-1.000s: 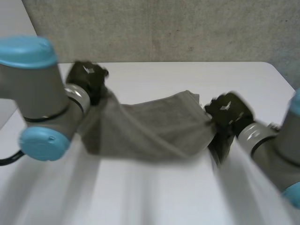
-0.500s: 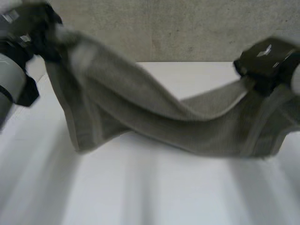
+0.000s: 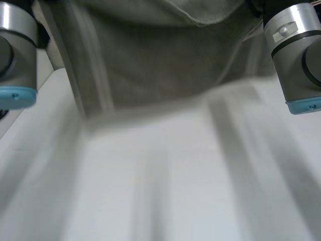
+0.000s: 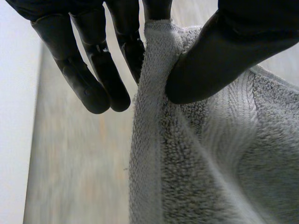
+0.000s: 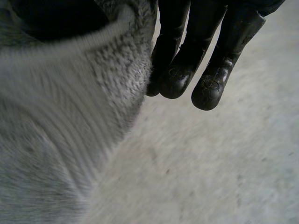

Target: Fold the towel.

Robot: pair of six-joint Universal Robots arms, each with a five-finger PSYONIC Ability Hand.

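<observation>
Grey towel (image 3: 150, 65) hangs, edge pinched by left hand (image 4: 233, 42) and right hand (image 5: 205, 46).

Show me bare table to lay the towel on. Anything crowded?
The white table is bare from the lower edge of the hanging towel toward the camera, between the left arm and right arm. Crowded above: the towel spans both arms, pinched by the left hand and right hand.

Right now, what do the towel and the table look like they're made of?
The towel: grey terry cloth, probably cotton; matte looped pile with a flatter ribbed band near its hem. The table: smooth white top, perhaps laminate or painted board; the look leaves that open.
</observation>
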